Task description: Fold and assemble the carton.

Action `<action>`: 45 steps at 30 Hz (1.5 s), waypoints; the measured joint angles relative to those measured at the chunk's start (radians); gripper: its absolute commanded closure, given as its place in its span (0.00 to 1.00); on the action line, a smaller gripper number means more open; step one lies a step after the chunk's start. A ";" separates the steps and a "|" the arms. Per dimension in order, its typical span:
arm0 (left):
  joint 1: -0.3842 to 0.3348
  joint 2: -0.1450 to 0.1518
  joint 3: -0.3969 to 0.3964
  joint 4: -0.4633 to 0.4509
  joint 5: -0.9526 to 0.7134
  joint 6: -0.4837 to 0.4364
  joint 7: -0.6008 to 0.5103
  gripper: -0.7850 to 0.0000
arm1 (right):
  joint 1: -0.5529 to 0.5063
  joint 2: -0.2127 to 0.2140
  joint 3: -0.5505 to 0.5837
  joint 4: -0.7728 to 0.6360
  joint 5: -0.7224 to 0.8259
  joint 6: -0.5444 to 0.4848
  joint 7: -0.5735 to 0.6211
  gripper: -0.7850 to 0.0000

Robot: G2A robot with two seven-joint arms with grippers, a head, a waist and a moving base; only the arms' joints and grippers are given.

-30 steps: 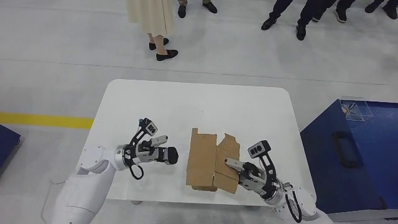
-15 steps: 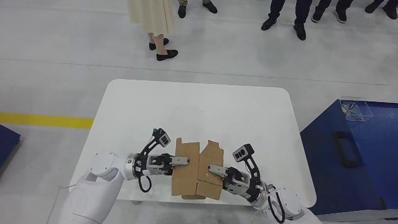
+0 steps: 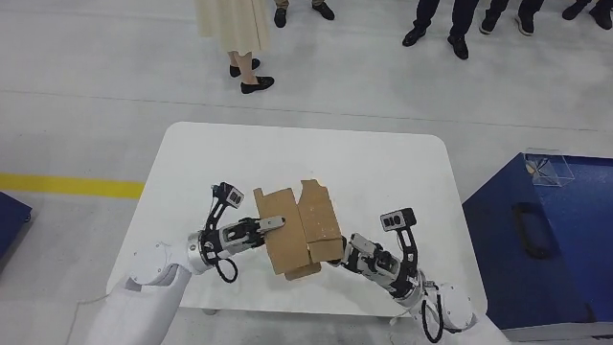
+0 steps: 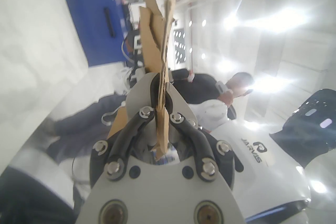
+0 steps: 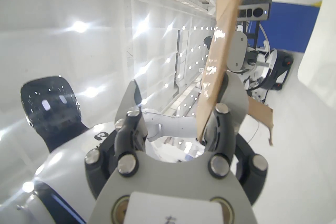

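A flattened brown carton (image 3: 292,225) hangs tilted above the front of the white table (image 3: 383,163), between both arms. My left gripper (image 3: 273,222) is shut on the carton's left edge. In the left wrist view the carton (image 4: 153,33) runs edge-on out of the left gripper (image 4: 160,88), pinched between the two dark pads. My right gripper (image 3: 337,252) is at the carton's lower right corner. In the right wrist view the right gripper (image 5: 183,89) stands open; the carton (image 5: 223,46) lies against the inner face of one finger (image 5: 232,93), and the other finger is well apart from it.
A blue cart (image 3: 546,240) stands close to the table's right side, with a small clear container (image 3: 548,167) on its top. The table's back half is bare white surface.
The left gripper moved in from the left and closed on the carton's edge. The carton, held up in the right gripper a second ago, has shifted left and back, and tilted.
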State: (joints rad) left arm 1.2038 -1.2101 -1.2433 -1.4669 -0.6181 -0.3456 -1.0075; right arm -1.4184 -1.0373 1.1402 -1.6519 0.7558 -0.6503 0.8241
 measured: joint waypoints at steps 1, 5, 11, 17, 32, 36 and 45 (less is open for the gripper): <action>0.015 -0.009 0.019 -0.009 -0.026 -0.034 0.072 1.00 | 0.004 -0.001 0.013 0.012 -0.044 -0.063 -0.002 0.00; 0.020 -0.034 0.092 0.008 -0.105 -0.143 0.169 1.00 | 0.010 -0.007 0.027 0.039 -0.166 -0.218 -0.018 0.00; -0.002 -0.065 0.179 0.053 -0.300 -0.168 0.101 1.00 | 0.033 -0.028 0.063 0.099 -0.390 -0.365 -0.163 0.00; -0.036 -0.078 0.212 0.107 -0.424 -0.056 -0.014 1.00 | 0.029 -0.055 0.052 0.096 -0.603 -0.362 -0.297 0.20; -0.060 -0.096 0.208 0.180 -0.454 -0.023 -0.059 0.78 | 0.027 -0.073 0.008 0.088 -0.682 -0.362 -0.349 1.00; -0.057 -0.097 0.197 0.189 -0.456 -0.018 -0.068 0.00 | 0.030 -0.076 -0.003 0.099 -0.698 -0.362 -0.353 1.00; -0.073 -0.069 0.034 0.281 -0.303 -0.140 0.075 0.00 | 0.024 -0.070 -0.008 0.087 -0.706 -0.305 -0.323 1.00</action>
State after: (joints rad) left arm 1.1313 -1.2786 -1.2090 -1.1857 -0.9208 -0.4857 -0.9325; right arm -1.3943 -1.1077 1.1325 -1.5648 0.0503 -0.9556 0.5014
